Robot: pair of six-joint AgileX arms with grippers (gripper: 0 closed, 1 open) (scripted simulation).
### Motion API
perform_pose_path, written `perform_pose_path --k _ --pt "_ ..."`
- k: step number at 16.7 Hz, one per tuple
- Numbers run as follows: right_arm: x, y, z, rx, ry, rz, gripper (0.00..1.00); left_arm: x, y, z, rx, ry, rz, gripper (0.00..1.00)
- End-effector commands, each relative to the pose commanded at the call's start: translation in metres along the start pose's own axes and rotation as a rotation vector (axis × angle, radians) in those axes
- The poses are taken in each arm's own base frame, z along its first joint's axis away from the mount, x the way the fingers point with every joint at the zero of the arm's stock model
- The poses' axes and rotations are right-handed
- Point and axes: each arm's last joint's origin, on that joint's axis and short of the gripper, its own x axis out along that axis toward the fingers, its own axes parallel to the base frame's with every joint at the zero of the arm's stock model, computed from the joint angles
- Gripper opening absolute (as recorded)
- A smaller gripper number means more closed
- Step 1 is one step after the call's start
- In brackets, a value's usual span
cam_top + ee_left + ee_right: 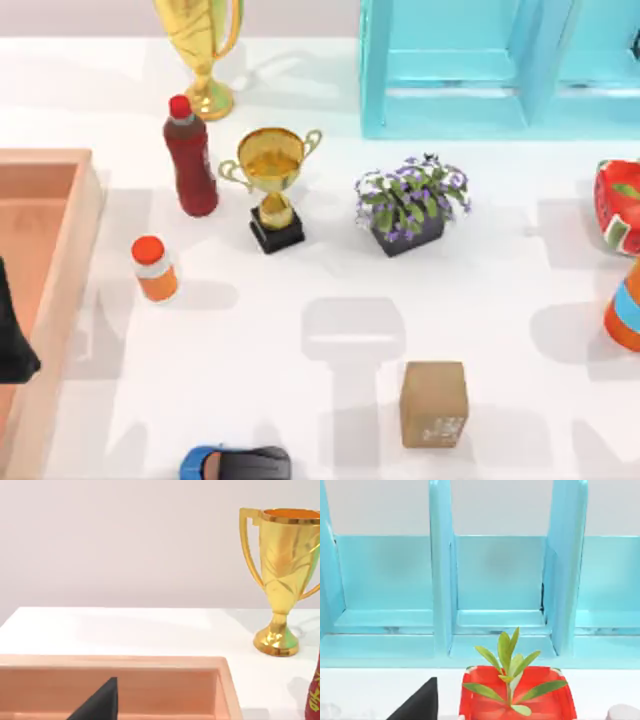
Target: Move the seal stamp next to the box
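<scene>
Since the stamp point(434, 403) stands alone at the lower right of centre in the top view, with the box point(62, 290) at the far left edge and well apart from it, the move looks not yet begun. The stamp is a small tan-brown block, upright, with pale marks on the face toward the bottom of the frame. Just left along the bottom edge lies a blue and black toy car point(236, 464). Farther up, an orange bottle point(155, 268) stands near the box's right wall, and a carry toward that wall could knock it over if the path runs low. Beyond it come a red bottle point(191, 156), a small trophy point(271, 185) and a flower pot point(408, 205), all tall enough to be clipped by an arm sweeping across. A dark part of the left arm point(12, 335) hangs over the box at the left edge; the left end effector point(100, 705) shows one dark finger above the box floor, and I cannot tell its opening. The right end effector point(420, 704) likewise shows one finger, near a red planter point(517, 700), state unclear. At the back stand a big trophy point(203, 45) and a turquoise shelf point(470, 70).
</scene>
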Motion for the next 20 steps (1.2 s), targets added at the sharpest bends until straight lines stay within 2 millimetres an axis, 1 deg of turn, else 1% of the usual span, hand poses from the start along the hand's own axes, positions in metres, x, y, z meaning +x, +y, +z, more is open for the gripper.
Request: perform_pose_path --k 3,6,9,12,14,16,18,20 --pt "0.0 0.0 0.0 0.0 0.0 0.0 1.0 0.0 0.0 0.001 -0.002 0.008 -0.005 1.0" --pt "0.0 0.0 0.0 0.0 0.0 0.0 1.0 0.002 -0.005 0.012 -0.019 0.078 -0.047 1.0" --pt "0.0 0.0 0.0 0.0 0.0 0.0 1.0 0.007 -0.014 0.036 -0.06 0.199 -0.122 1.0" --pt "0.0 0.0 0.0 0.0 0.0 0.0 1.0 0.019 -0.029 0.07 -0.117 0.352 -0.209 1.0" --pt "0.0 0.0 0.0 0.0 0.0 0.0 1.0 0.033 -0.044 0.096 -0.157 0.469 -0.264 1.0" --pt "0.0 0.0 0.0 0.0 0.0 0.0 1.0 0.05 -0.065 0.12 -0.194 0.596 -0.312 1.0" --pt "0.0 0.0 0.0 0.0 0.0 0.0 1.0 0.069 -0.093 0.141 -0.223 0.73 -0.347 1.0" --pt "0.0 0.0 0.0 0.0 0.0 0.0 1.0 0.089 -0.127 0.156 -0.239 0.869 -0.365 1.0"
